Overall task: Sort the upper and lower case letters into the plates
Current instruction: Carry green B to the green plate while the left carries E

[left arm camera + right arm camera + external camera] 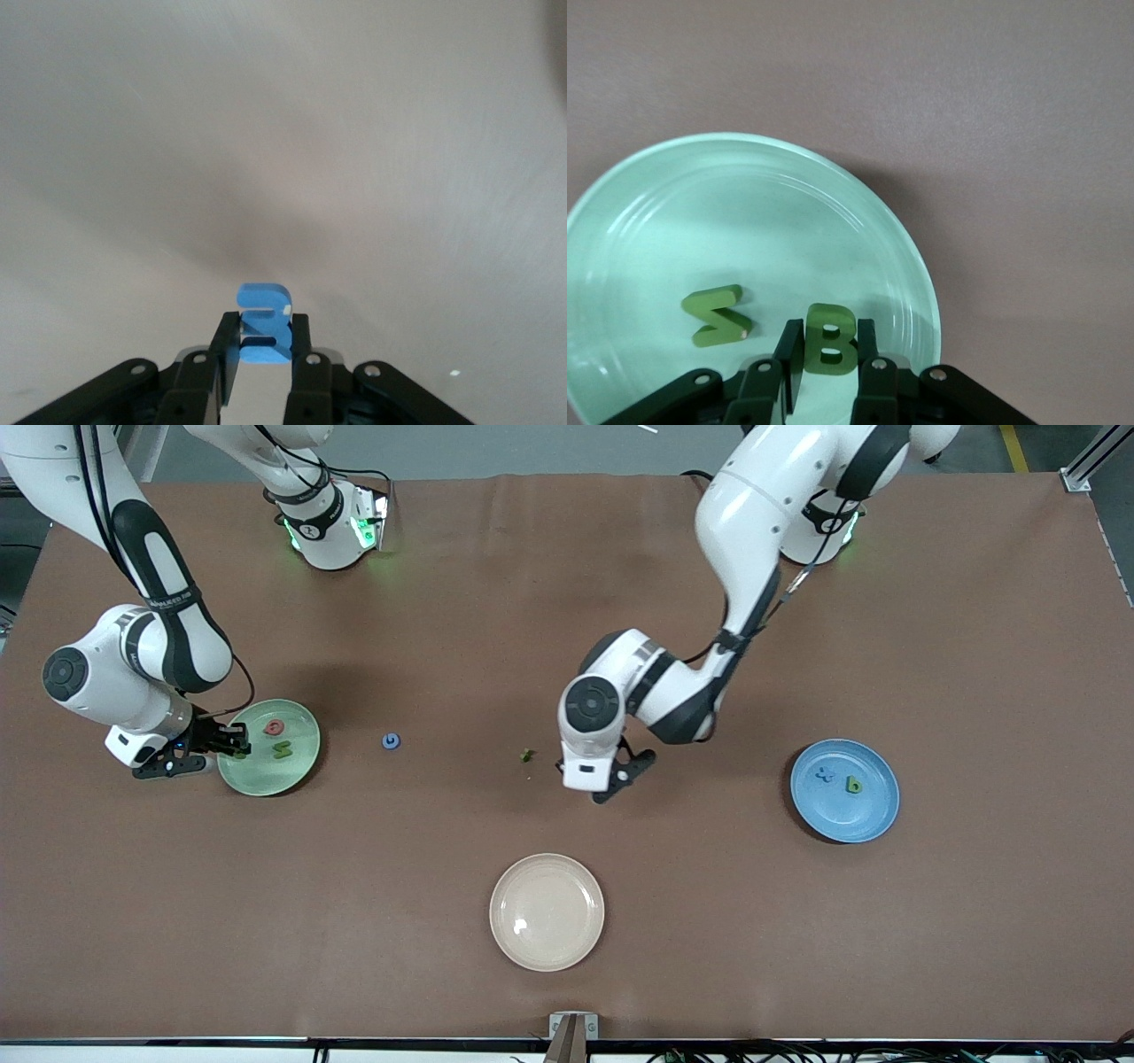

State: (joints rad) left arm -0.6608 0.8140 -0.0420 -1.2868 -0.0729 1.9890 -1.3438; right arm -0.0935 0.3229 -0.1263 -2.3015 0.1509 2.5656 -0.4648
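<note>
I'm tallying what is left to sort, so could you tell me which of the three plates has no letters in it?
The cream plate, nearest the front camera, has none. The green plate and the blue plate each hold letters.

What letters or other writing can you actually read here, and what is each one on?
"B": green letter in the right gripper, over the mint plate.
"N": green letter lying in that plate.
"b": green letter in the blue plate.
Blue letter in the left gripper: unclear.
Arm markings: too small.
</note>
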